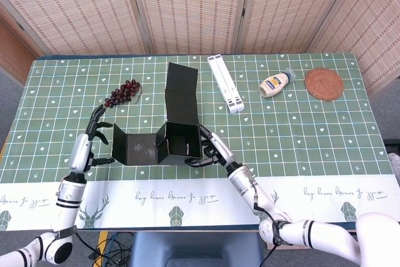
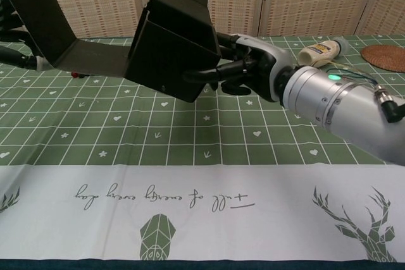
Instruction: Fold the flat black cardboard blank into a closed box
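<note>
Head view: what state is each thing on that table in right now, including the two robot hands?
Black cardboard box: partly folded, top open, held off the table.
Side flap: sticking out, unfolded.
Right robot hand: gripping the box's side.
Left robot hand: fingers spread, at the flap's outer edge.
Mayonnaise bottle: lying on its side.
Grapes: resting on the table.
Woven coaster: lying flat.

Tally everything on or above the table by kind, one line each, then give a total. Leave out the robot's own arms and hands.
Black cardboard box blank, partly folded and lifted: 1
Bunch of dark grapes: 1
White folding stand: 1
Squeeze bottle with yellow label: 1
Round woven coaster: 1
Total: 5
</note>
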`<action>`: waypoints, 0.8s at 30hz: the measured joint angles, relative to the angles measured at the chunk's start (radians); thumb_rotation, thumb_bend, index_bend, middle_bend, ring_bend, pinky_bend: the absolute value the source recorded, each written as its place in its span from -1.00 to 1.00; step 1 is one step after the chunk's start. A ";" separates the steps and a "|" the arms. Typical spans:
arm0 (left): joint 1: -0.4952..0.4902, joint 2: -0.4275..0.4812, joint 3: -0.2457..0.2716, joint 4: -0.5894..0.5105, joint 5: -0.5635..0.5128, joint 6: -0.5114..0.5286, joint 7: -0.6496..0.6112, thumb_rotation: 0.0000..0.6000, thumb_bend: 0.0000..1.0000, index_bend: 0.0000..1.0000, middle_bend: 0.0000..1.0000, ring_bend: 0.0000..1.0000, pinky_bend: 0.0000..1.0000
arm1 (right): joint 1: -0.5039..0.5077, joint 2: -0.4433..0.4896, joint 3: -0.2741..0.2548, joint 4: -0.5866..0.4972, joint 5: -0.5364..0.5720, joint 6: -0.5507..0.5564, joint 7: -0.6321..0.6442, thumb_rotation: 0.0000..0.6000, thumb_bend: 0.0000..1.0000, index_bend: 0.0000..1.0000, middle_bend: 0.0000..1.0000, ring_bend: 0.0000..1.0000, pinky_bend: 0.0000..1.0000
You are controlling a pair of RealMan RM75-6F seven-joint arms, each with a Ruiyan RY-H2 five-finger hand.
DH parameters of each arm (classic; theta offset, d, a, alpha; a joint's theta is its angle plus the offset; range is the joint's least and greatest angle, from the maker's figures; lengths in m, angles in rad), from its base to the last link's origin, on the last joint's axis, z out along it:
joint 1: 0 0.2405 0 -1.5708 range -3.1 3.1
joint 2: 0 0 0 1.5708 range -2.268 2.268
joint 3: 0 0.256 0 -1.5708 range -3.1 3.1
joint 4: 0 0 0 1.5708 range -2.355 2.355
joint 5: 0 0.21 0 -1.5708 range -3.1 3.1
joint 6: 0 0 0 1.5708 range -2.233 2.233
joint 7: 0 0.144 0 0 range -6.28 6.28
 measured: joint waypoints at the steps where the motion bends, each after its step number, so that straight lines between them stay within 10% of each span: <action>1: -0.001 -0.002 0.001 -0.007 0.006 0.004 0.002 1.00 -0.80 -1.00 -1.00 -0.42 0.11 | 0.001 -0.004 0.000 0.003 0.001 0.001 0.000 1.00 -0.58 -0.62 -0.33 0.41 1.00; 24: -0.075 -0.044 0.004 0.023 0.187 0.087 0.101 1.00 -0.80 -0.78 -0.96 -0.33 0.11 | 0.030 0.006 -0.003 0.003 0.047 -0.060 -0.072 1.00 -0.58 -0.62 -0.33 0.41 1.00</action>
